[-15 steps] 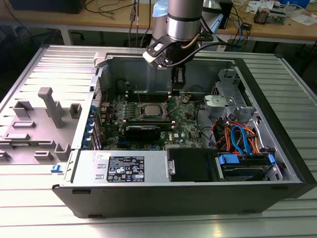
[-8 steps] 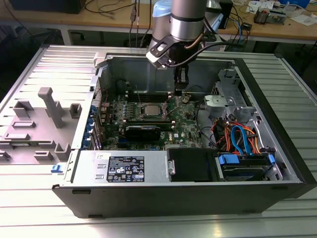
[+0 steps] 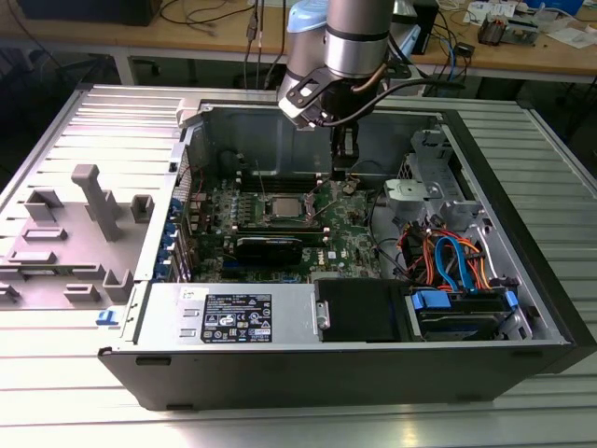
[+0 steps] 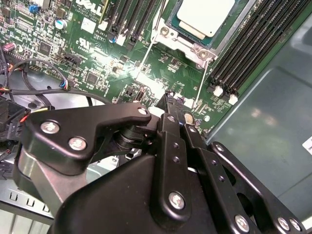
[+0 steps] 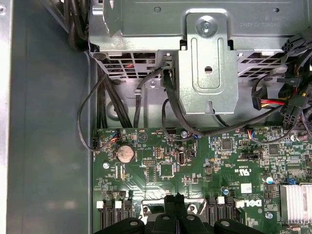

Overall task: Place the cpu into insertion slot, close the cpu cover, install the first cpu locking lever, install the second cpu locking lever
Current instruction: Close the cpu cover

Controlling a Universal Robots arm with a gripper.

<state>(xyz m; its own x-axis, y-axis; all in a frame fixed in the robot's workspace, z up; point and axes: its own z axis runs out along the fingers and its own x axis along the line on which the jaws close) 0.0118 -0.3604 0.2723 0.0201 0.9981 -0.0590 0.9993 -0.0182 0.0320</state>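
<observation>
a grey robot arm (image 3: 354, 37) reaches down from the upper middle of the exterior view into an open black computer case (image 3: 532, 271) that lies on a ribbed metal counter (image 3: 56, 392). its black gripper (image 3: 340, 173) hangs over the green circuit board (image 3: 350, 233) near the middle of the frame. the fingers (image 5: 169, 209) are pressed together, and both wrist views show nothing between them.

the small flat square cpu (image 3: 283, 207), pale silver-grey on its face, lies in the insertion slot (image 4: 195, 48), a square socket edged by a silvery metal frame. it sits just to the exterior view's left of the gripper and apart from it.

in the second wrist view a thin silvery wire rod (image 4: 145, 59) and a second wire rod (image 4: 200, 84) run from the frame's corners toward the fingertips; whether either touches them cannot be told. long black memory slots (image 4: 248, 48) flank the socket. in the first wrist view a round silver coin battery (image 5: 125, 153) sits on the board beyond the fingertips.
</observation>
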